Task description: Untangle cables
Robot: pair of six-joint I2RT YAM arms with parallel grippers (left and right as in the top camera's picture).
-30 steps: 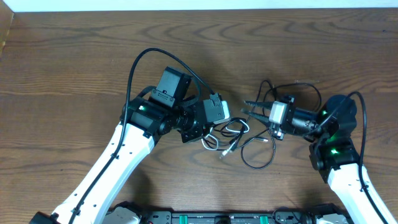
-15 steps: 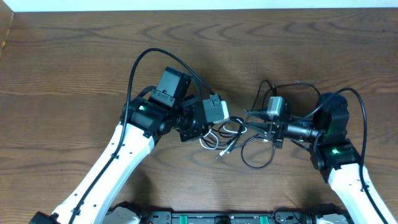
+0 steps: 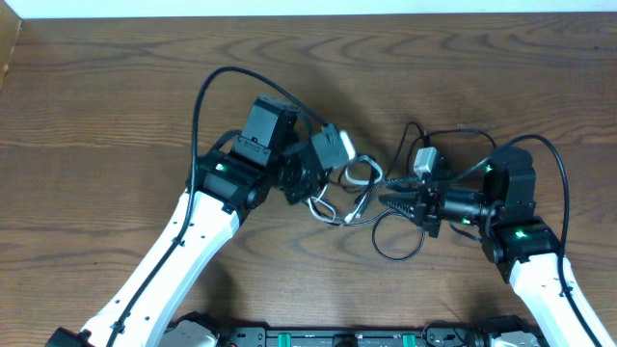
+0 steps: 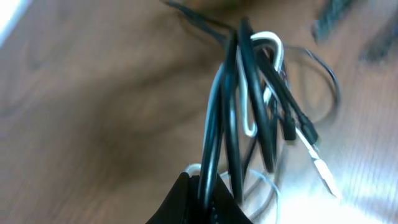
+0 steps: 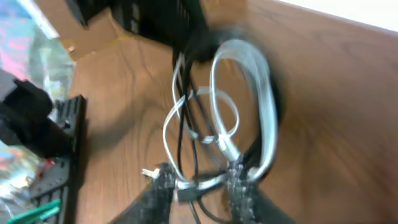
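Observation:
The cables (image 3: 353, 196) are a tangle of thin black and white cords between my two grippers. My left gripper (image 3: 315, 189) is shut on a black cord of the bundle. In the left wrist view the cables (image 4: 249, 99) rise from the closed jaws (image 4: 208, 194), lifted off the table, with plug ends hanging at right. My right gripper (image 3: 388, 202) points left at the tangle. In the right wrist view its fingers (image 5: 202, 183) are open, with a white cord and a dark plug lying across the gap, and a white cable loop (image 5: 252, 93) just beyond.
A loose black cord loop (image 3: 400, 253) lies on the wooden table (image 3: 116, 116) below the right gripper. Another black cord (image 3: 453, 135) curls behind the right wrist. The robot base rail (image 3: 318, 337) runs along the front edge.
My left gripper has shifted a little forward with the bundle. My right gripper has swung down, and its fingers now sit at the tangle.

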